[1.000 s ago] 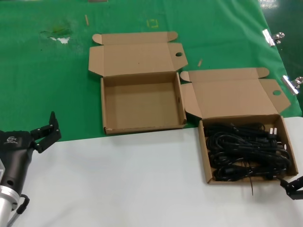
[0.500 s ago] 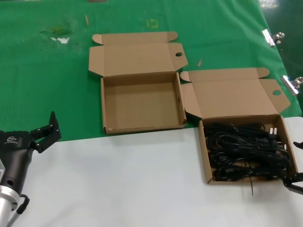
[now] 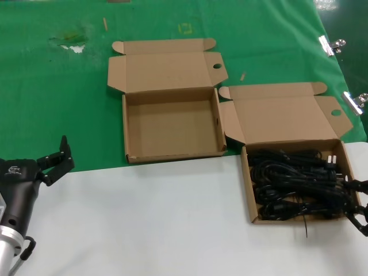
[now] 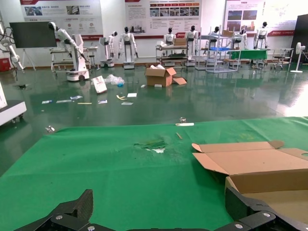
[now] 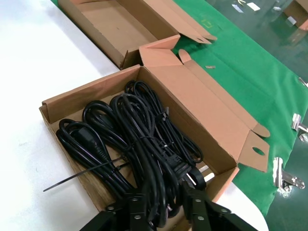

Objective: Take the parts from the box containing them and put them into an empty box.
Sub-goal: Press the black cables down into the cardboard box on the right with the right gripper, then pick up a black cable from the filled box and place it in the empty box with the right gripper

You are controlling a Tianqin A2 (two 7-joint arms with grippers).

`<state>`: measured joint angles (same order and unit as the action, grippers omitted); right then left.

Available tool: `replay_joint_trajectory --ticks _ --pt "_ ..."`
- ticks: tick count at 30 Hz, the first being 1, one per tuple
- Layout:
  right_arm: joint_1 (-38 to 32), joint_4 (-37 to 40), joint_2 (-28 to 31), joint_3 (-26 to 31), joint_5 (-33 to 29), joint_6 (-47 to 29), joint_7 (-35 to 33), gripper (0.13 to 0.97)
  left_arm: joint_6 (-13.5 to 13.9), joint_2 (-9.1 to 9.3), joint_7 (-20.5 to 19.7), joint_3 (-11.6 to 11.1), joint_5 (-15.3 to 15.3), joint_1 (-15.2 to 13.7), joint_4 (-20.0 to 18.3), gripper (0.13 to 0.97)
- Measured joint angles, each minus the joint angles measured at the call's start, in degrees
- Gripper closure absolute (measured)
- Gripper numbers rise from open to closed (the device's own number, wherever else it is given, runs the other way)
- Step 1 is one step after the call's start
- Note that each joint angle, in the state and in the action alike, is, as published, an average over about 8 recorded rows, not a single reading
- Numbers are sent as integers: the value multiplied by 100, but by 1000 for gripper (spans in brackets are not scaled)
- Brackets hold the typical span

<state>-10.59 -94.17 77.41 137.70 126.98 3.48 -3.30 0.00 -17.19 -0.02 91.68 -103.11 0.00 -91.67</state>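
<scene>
The box containing the parts [image 3: 248,190] sits at the right on the white surface. It holds several black coiled power cords [image 3: 299,184], also seen in the right wrist view [image 5: 139,139]. My right gripper [image 3: 360,204] is at that box's right end. It is closing, and its fingers [image 5: 136,208] stand on either side of some cords [image 5: 161,192] near a white-pinned plug [image 5: 199,174]. The empty box [image 3: 172,123] lies open at centre-left on the green mat. My left gripper [image 3: 57,160] is open and empty at the far left, apart from both boxes.
Both box lids [image 3: 167,69] lie open toward the far side. A thin black tie [image 3: 306,229] sticks out over the cord box's near wall. Metal clips [image 3: 329,45] lie at the mat's right edge. Small scraps [image 3: 73,45] lie far left on the green mat.
My right gripper has moved down from the near right corner to the cord box's right end, and its fingers now straddle cords. The left arm has not moved.
</scene>
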Motion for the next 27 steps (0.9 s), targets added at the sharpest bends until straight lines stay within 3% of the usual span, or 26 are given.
replay_joint_trajectory --ticks 11,27 --pt "-37 23 -6 49 74 40 -49 894 0 0 0 0 0 0 0 132" --pt "559 -583 497 -625 187 299 -39 921 0 0 0 0 0 0 0 132"
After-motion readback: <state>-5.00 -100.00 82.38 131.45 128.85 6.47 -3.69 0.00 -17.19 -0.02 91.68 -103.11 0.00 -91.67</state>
